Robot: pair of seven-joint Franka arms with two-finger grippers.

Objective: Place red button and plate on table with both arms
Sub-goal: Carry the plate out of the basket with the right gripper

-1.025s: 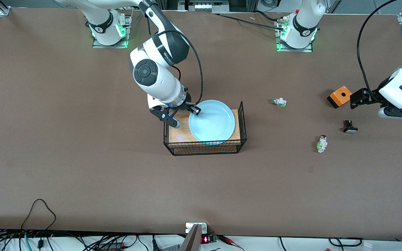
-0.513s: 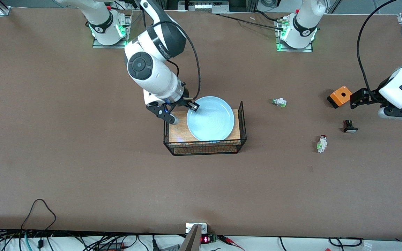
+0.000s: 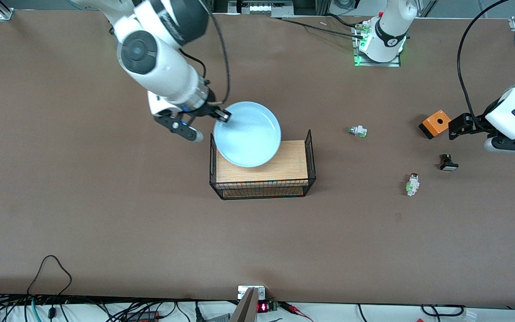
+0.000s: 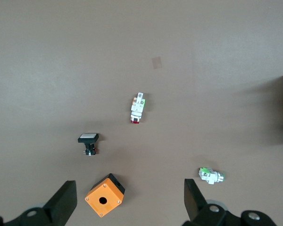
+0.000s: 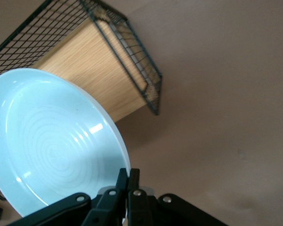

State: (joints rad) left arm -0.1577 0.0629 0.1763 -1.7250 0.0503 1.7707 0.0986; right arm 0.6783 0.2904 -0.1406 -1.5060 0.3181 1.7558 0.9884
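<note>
The pale blue plate is held by its rim in my right gripper, which is shut on it. The plate hangs in the air over the rack's edge, tilted a little. In the right wrist view the plate fills one side and the gripper pinches its rim. The red button lies on the brown table toward the left arm's end; it also shows in the left wrist view. My left gripper waits in the air, open and empty, near the orange box.
A light wooden rack with black wire sides stands mid-table. An orange box, a black piece with a white cap and a white-and-green piece lie near the red button. Cables run along the table's near edge.
My right gripper has lifted the plate off the rack and carried it up and toward the right arm's base. The left arm has not moved.
</note>
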